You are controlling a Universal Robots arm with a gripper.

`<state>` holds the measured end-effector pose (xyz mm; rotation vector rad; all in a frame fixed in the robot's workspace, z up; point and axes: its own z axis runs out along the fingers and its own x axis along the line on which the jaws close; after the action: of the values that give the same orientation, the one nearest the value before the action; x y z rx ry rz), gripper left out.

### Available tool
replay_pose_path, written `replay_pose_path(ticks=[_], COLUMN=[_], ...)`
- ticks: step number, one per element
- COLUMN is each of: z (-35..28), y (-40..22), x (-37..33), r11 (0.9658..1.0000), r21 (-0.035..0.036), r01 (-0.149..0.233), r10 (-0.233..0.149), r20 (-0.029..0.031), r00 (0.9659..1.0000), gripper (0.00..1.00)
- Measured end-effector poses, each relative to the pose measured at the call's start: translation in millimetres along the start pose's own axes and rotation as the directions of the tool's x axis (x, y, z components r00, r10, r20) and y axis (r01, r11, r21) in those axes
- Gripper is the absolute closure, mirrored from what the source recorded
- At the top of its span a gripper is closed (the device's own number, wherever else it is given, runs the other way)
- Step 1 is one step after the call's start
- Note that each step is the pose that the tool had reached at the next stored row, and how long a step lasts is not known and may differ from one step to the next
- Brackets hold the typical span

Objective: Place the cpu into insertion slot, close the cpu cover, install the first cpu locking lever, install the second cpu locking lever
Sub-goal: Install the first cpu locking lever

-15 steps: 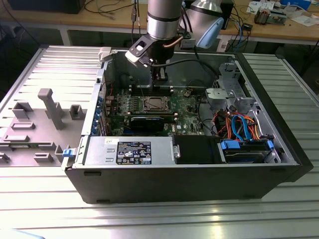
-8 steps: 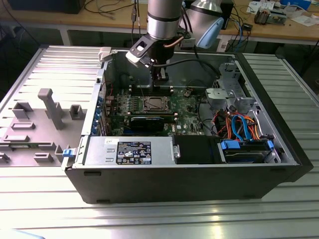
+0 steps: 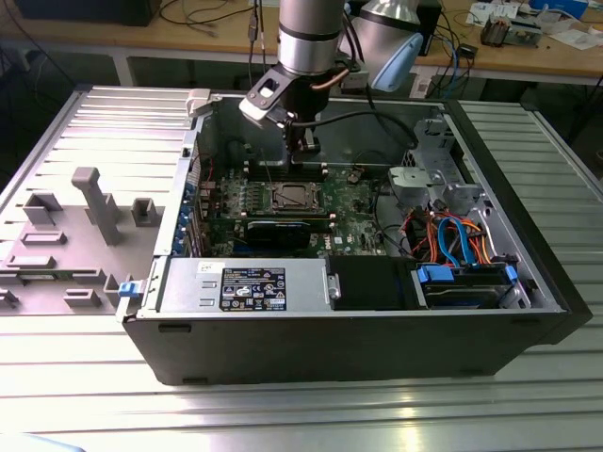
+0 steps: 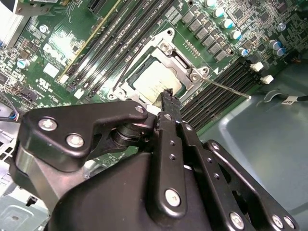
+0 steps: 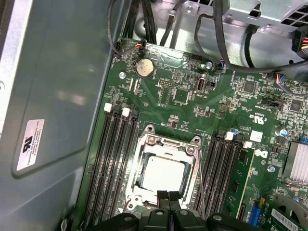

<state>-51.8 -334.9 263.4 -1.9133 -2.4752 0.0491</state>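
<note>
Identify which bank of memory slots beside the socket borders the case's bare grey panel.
The bank between the insertion slot and the grey case panel; the other bank has green board beyond it.

A ribbed metal table (image 3: 301, 414) carries an open desktop computer case (image 3: 330, 344) lying on its side. Grey plastic holders (image 3: 99, 202) stand beside it, toward the exterior view's left.

Vertical arm (image 3: 308, 33), wrist pointing straight down. End effector (image 3: 304, 149) poised above far edge of insertion slot (image 3: 290, 198). Fingers (image 5: 163, 198) pressed together, tips near slot rim; contact undeterminable.
</note>
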Motion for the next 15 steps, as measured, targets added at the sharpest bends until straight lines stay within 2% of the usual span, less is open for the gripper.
replay_pose_path(ticks=[8,15], z=[0.0,0.0], y=[0.0,0.0], x=[0.0,0.0], r11=[0.9991,0.997], r21=[-0.0004,-0.0006], r01=[0.042,0.077], r10=[-0.042,-0.077], r20=[0.0014,0.0025], r00=[0.9991,0.997], gripper=[0.89,0.89])
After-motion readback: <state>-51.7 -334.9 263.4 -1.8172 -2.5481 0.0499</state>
